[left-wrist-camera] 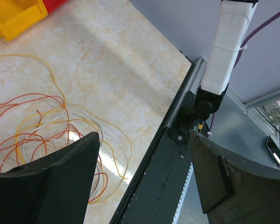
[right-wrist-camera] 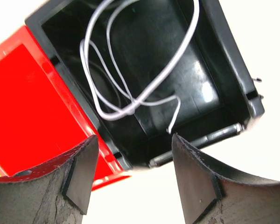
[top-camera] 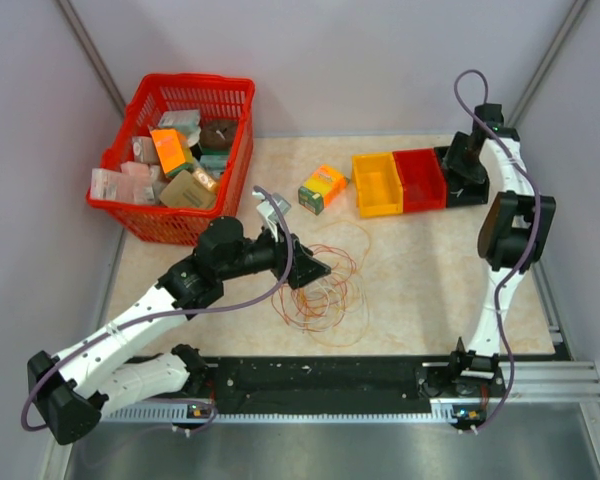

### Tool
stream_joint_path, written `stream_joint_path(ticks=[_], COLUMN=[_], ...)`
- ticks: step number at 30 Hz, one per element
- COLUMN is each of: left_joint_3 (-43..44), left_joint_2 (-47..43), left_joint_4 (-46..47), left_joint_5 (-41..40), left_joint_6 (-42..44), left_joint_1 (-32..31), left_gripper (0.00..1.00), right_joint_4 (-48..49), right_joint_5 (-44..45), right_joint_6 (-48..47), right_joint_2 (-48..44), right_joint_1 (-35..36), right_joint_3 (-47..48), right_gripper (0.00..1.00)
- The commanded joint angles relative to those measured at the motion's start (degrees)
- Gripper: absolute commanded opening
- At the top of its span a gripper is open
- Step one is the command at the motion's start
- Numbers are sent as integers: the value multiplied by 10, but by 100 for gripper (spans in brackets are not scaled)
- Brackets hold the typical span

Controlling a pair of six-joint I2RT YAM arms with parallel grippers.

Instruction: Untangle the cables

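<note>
Looking down from the top camera, the cables (top-camera: 320, 285) lie in a loose orange-red, yellow and white tangle at the centre of the frame, on the pale table (top-camera: 420, 270). The left gripper (top-camera: 308, 270) sits at the tangle's left edge; whether it touches the wires cannot be told from here. The right gripper (top-camera: 467, 160) hangs at the upper right over a black bin (top-camera: 448, 192), which stands in a row with a red bin (top-camera: 420, 178) and a yellow bin (top-camera: 377, 183). A small orange and green box (top-camera: 323, 187) lies just left of the yellow bin. A red basket (top-camera: 145, 215) full of packets fills the upper left.

From the left wrist, the left gripper (left-wrist-camera: 144, 182) is released, its dark fingers (left-wrist-camera: 60, 182) spread wide along the bottom edge with nothing between them. The cables (left-wrist-camera: 46, 126) loop across the lower left, partly behind the left-hand finger.

From the right wrist, the right gripper (right-wrist-camera: 133, 177) is likewise released, its fingers (right-wrist-camera: 200, 182) apart and bare. Above them, at upper centre, a white cable (right-wrist-camera: 129, 110) lies coiled inside the black bin (right-wrist-camera: 228, 60), with the red bin (right-wrist-camera: 32, 107) against it on the left.
</note>
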Motion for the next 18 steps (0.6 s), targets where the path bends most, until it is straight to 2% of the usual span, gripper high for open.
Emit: stream_joint_path(ticks=[1, 6, 8, 15, 18], left_joint_3=[-5, -12, -17, -56, -57], left_joint_2=[5, 26, 41, 95, 122], left_joint_4=[9, -3, -4, 30, 27], left_joint_5=[-25, -51, -57, -62, -56], left_joint_6=[5, 6, -2, -22, -32], left_joint_1=[3, 3, 3, 3, 3], left_gripper=[82, 81, 79, 68, 63], right_joint_4=[0, 38, 64, 184, 236], right_joint_5=[18, 30, 25, -147, -186], right_joint_6=[-1, 7, 16, 71, 128], right_joint_2=[-100, -243, -310, -516, -590], right_joint_1=[4, 43, 86, 260, 320], right_joint_3=[-56, -206, -278, -557, -672], right_gripper=[64, 65, 64, 61, 58])
